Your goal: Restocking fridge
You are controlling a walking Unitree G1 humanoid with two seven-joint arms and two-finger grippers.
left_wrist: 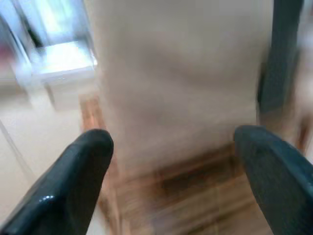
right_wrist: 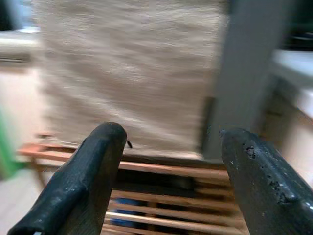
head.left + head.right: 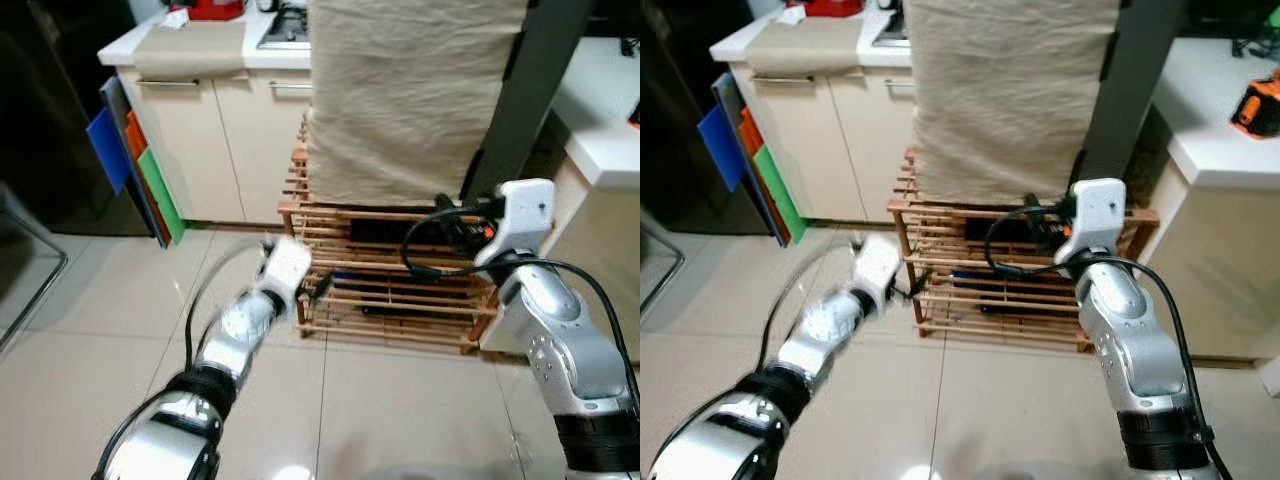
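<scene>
Ahead, wooden rack w/ beige cloth on glossy tile floor; both grippers' fingers apart.

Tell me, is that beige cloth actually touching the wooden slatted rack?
Touching. In the left eye view, the beige cloth drapes down onto the wooden rack; its hem lies on the top slats with no gap.

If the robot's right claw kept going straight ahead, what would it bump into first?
Probably the beige cloth draped over the wooden slatted rack. The open right claw aims at the cloth's lower edge, just above the rack's top. Blur makes depth unclear.
</scene>
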